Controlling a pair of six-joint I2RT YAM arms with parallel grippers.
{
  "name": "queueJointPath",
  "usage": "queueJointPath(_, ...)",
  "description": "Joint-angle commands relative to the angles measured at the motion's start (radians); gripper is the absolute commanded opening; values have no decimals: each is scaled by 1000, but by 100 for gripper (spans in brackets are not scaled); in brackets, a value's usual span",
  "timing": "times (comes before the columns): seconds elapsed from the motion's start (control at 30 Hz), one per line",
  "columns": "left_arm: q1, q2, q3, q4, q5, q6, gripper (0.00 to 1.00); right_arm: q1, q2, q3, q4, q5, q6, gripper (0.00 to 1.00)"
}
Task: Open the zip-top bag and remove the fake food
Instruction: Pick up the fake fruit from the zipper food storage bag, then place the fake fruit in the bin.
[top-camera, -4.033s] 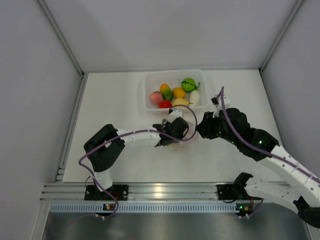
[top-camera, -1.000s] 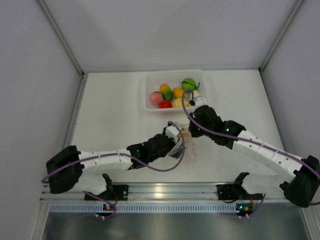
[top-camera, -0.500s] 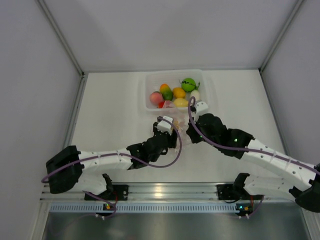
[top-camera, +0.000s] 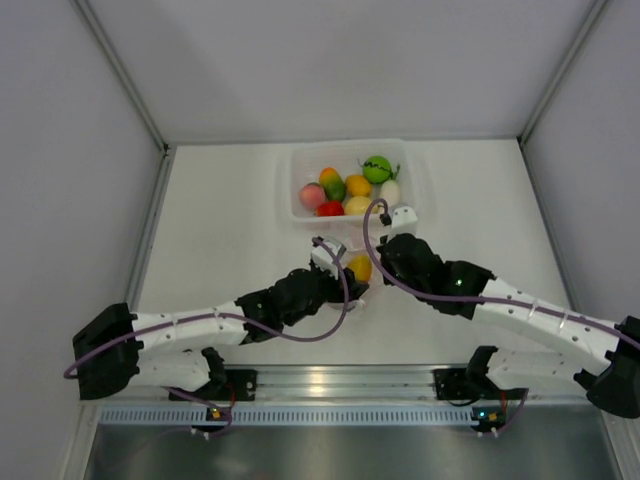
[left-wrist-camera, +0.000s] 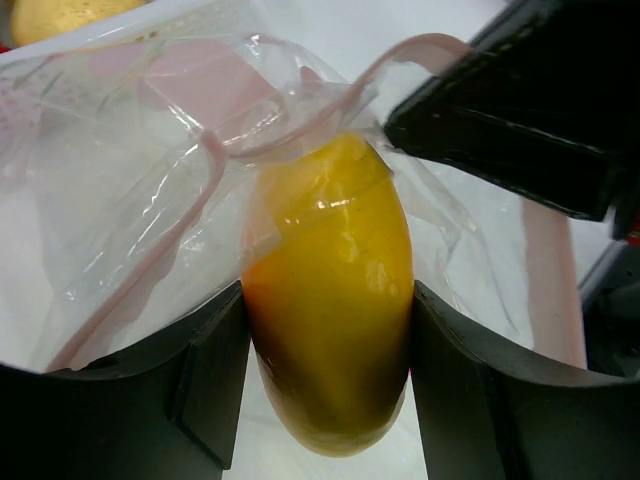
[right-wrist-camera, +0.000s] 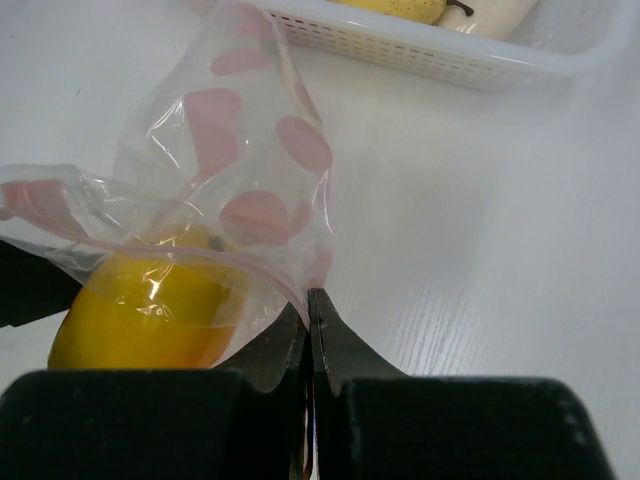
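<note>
I see my left gripper (left-wrist-camera: 330, 385) clamping a yellow fake food piece (left-wrist-camera: 330, 290) half inside the zip-top bag (right-wrist-camera: 250, 160) at mid-table. The right gripper (right-wrist-camera: 308, 322) is pinched on the bag's pink-spotted film. A tub (top-camera: 291, 190) of fake fruit (top-camera: 345, 188) sits just beyond.

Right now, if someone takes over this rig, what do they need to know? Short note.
Left gripper: closed on a yellow-orange fruit, gripped on both sides.
Right gripper: shut, pinching the zip-top bag at its pink strip.
Bag: open, on the near side of the tub; its plastic drapes over part of the fruit.
Done: bag opened; other fake food pieces lie in the tub.
Left: release the fruit into the bag. No other piece shows in the bag.
</note>
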Motion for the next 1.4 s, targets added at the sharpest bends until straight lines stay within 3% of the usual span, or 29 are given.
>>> queueJointPath(0.0,5,-87,-33,94,184,0,0,7,18,21,3,112,3,0)
queueJointPath(0.1,5,-101,-39,93,285,17,0,5,21,21,6,136,16,0)
queueJointPath(0.23,5,-166,-74,100,275,14,0,3,45,29,-13,153,30,0)
queueJointPath(0.33,5,-240,-108,111,169,4,0,3,59,20,-23,153,41,0)
queueJointPath(0.37,5,-262,-122,125,65,-7,0,3,62,17,-23,153,44,0)
queueJointPath(0.6,13,-397,-237,274,-153,-20,0,33,21,-14,34,69,17,0)
queueJointPath(0.77,13,-345,-217,321,-336,-35,0,130,19,1,72,32,-26,0)
queueJointPath(1.03,18,-210,-32,331,-500,-66,0,163,28,55,-19,174,13,0)
queueJointPath(1.1,37,-173,10,314,-493,-105,0,161,22,67,-88,222,32,0)
queueJointPath(1.23,177,-99,116,180,-298,-292,0,120,-4,90,-188,271,49,0)
queueJointPath(1.27,241,-79,158,154,-214,-312,0,109,-14,92,-199,273,47,0)
queueJointPath(1.37,310,-9,238,118,-132,-337,0,65,-67,97,-257,285,67,0)
